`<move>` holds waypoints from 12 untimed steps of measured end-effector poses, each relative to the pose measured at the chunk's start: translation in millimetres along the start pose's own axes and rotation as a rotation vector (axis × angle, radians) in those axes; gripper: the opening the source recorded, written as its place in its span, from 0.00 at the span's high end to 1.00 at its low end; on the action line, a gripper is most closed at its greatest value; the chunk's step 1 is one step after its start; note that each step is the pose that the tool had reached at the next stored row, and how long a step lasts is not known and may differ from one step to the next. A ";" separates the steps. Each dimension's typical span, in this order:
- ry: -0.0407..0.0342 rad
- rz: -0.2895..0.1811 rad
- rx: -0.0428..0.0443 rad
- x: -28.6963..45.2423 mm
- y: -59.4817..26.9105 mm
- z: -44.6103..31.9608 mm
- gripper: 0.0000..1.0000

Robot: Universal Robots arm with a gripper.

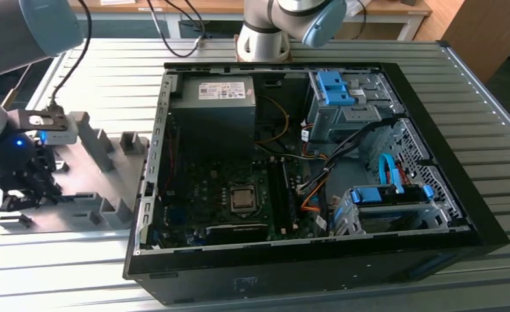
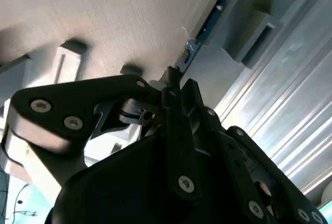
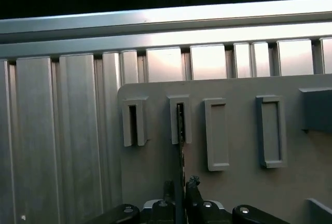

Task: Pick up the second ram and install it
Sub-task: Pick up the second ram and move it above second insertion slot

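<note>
Gripper (image 3: 180,183) clamps the ram (image 3: 180,125), upright in its holder (image 3: 238,185) slot, at nine o'clock from the case (image 1: 324,273).

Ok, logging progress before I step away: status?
Gripper shut on second ram. Ram edge-on in grey holder slot, not lifted. No obstruction seen.

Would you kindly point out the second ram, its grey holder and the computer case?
second ram (image 3: 180,125), first wrist view, its thin edge in the slot.
grey holder (image 3: 244,187), first wrist view, bare plate.
computer case (image 1: 342,270), exterior view, black outer wall.
</note>
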State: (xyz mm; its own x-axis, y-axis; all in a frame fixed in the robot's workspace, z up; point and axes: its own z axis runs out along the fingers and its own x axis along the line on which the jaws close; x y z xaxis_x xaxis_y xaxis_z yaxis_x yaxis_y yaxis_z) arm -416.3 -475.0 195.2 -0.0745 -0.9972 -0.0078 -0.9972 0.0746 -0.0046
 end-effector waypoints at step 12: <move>-0.0152 -0.066 -0.0014 -0.1 -2.1 4.6 0.76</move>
State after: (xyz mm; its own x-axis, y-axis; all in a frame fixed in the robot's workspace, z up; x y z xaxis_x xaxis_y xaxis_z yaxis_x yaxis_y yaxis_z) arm -414.1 -475.0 190.7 -0.0089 -0.9997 -0.0227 -1.0000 0.0090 -0.0041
